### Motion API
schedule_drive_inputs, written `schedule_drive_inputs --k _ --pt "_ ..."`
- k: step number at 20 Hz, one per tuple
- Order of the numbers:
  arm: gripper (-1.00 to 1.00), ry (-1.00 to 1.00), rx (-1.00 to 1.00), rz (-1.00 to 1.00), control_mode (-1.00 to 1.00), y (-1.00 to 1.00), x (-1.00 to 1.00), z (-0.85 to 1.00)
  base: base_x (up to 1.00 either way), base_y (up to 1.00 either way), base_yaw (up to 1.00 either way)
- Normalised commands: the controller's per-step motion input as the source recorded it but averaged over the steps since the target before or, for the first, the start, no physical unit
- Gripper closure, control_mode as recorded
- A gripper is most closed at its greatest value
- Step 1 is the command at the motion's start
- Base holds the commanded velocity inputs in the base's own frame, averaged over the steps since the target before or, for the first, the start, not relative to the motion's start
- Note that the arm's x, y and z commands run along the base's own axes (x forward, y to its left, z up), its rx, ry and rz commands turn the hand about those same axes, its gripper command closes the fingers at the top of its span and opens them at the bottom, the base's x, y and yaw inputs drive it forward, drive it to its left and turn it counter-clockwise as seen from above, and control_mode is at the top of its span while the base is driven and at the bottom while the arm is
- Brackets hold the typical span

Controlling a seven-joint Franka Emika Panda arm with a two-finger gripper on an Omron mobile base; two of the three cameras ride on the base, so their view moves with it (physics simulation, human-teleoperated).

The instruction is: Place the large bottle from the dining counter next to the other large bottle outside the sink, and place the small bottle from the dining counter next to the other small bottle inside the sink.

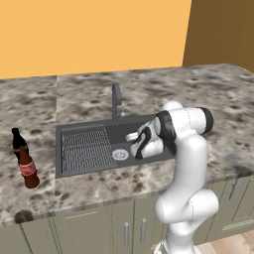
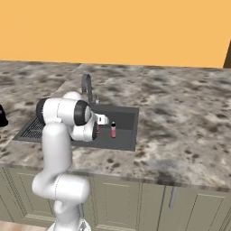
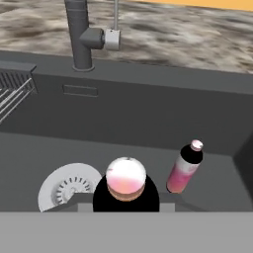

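Claw (image 1: 133, 147) down over the sink (image 1: 144, 124), and right below the camera sits a small bottle (image 3: 126, 185), pink cap up, dark body; the fingertips are hidden behind it, so whether they clamp it I cannot tell. Just beside it in the basin stands the other small bottle (image 3: 185, 168), upright, near the sink's corner. The round drain (image 3: 66, 187) lies close by, the faucet (image 3: 79, 34) at the sink's back rim. Left of the sink on the counter (image 1: 198, 89), the brown red-labelled bottle (image 1: 28, 171) stands just beside the near-black bottle (image 1: 18, 143).
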Motion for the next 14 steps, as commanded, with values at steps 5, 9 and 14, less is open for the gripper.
schedule_drive_inputs --k 5,9,14 --pt "1.00 -0.03 0.00 0.02 -1.00 0.00 0.28 -0.38 0.00 0.00 0.00" --pt "1.00 0.00 0.02 0.03 -1.00 0.00 0.42 -0.39 0.00 0.00 0.00" --pt "1.00 0.00 0.01 0.03 -1.00 0.00 0.58 -0.44 0.00 0.00 0.00"
